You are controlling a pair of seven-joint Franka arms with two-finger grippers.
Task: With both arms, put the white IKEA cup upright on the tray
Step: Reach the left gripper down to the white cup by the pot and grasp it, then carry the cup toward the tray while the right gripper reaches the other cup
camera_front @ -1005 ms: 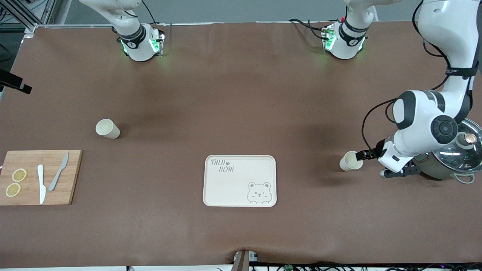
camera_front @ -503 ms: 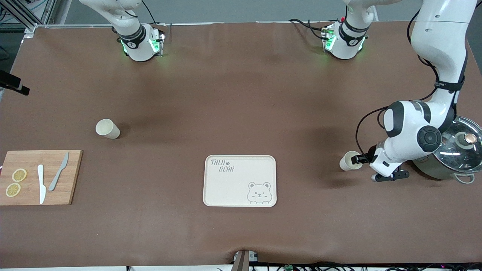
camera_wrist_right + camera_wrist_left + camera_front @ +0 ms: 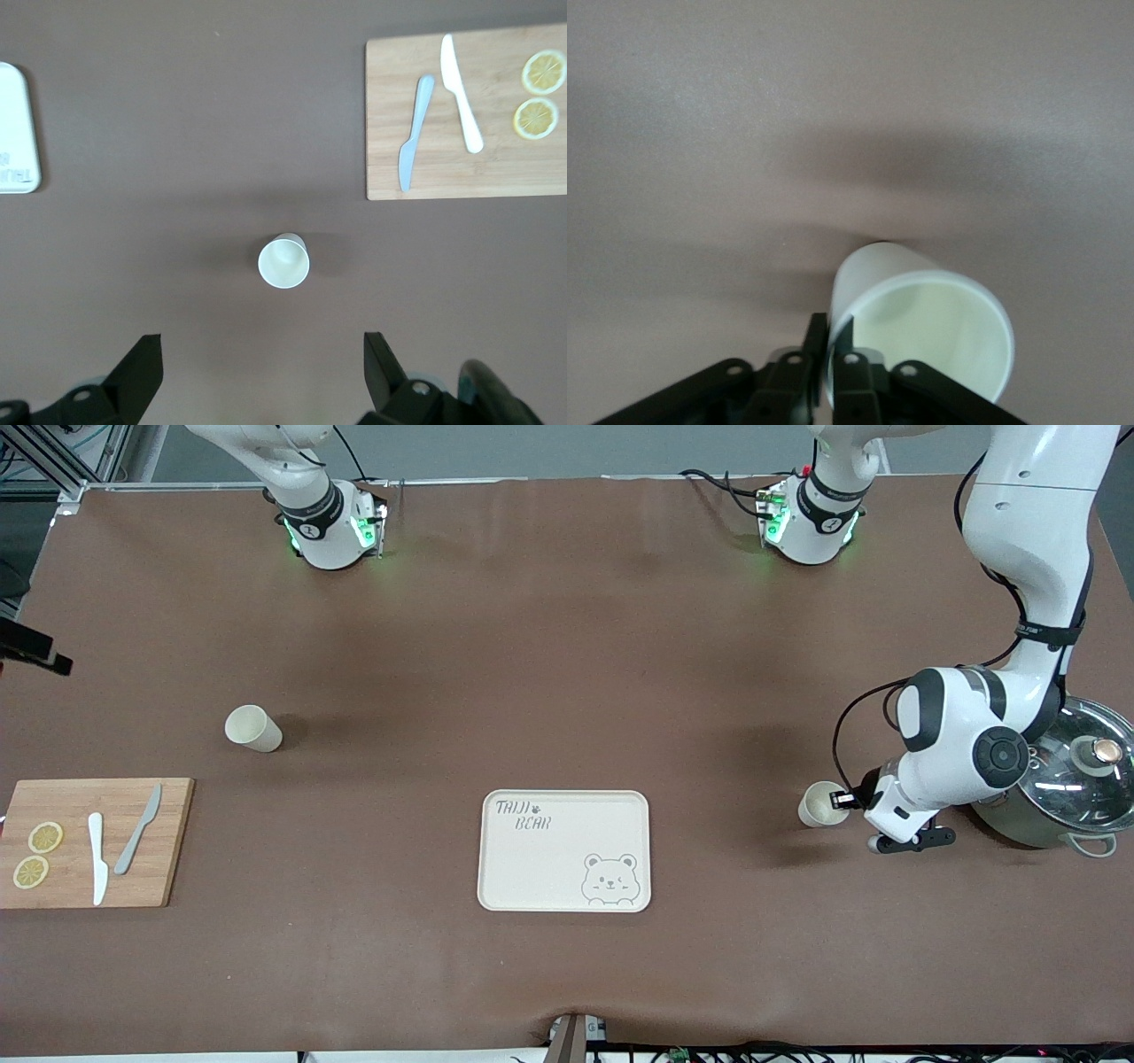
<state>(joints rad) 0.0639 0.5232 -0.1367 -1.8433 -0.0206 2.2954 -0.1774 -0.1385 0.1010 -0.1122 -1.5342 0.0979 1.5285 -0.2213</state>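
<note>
**Cup rim pinched by left hand**

A white cup [image 3: 820, 804] on the desk [image 3: 567, 646], toward the left arm's end and apart from the tray [image 3: 564, 851], is gripped at its rim by the left hand [image 3: 830, 354]. The right hand [image 3: 263, 376] is held wide open above a second cup [image 3: 283, 261].

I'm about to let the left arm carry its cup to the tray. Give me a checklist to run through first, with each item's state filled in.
1. left gripper pinching the rim of the cup, one finger inside, one outside: ok.
2. Cup standing upright on the table: ok for upright placement.
3. tray bare: ok.
4. pot close beside the left arm: cannot tell clearance.
5. right gripper open, high above the second cup: ok.
</note>
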